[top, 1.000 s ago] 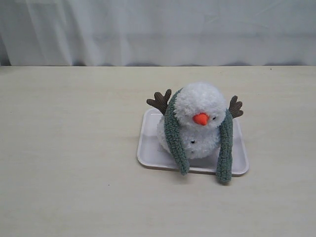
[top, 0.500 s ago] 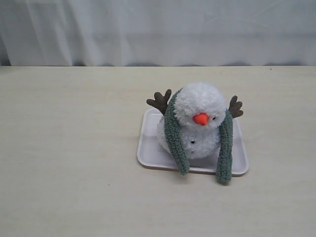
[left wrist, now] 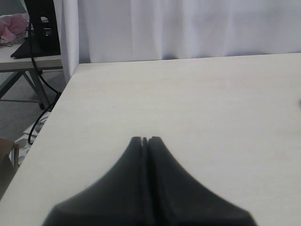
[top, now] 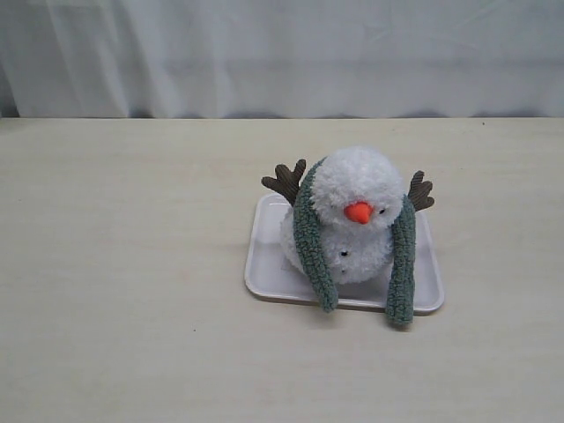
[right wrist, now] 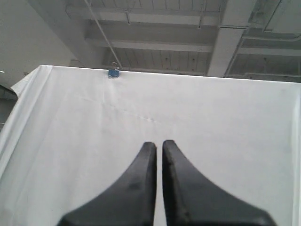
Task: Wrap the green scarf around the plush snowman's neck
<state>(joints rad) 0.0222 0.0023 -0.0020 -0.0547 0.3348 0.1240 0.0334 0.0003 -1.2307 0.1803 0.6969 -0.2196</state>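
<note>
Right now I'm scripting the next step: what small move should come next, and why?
Probably swing the right jaws, now aimed up at the curtain, down toward the green scarf's end on that side. The scarf only drapes behind the plush snowman's neck; both ends hang uncrossed in front.

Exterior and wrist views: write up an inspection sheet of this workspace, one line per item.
Surface: pale wood-grain table, carrying a white tray.
Job's things: plush snowman sits on the tray; green scarf passes behind it, both ends hanging down the front, apart and uncrossed; one end overhangs the tray's front rim.
Clutter: nothing seen.
Grippers: left gripper shut, empty, above the table; right gripper shut, empty, pointing up at the curtain; neither shows in the exterior view.
Cables: black cable beside the table's edge, off the surface.
Surroundings: white curtain behind, held by a blue clip; something pink on a second table.
</note>
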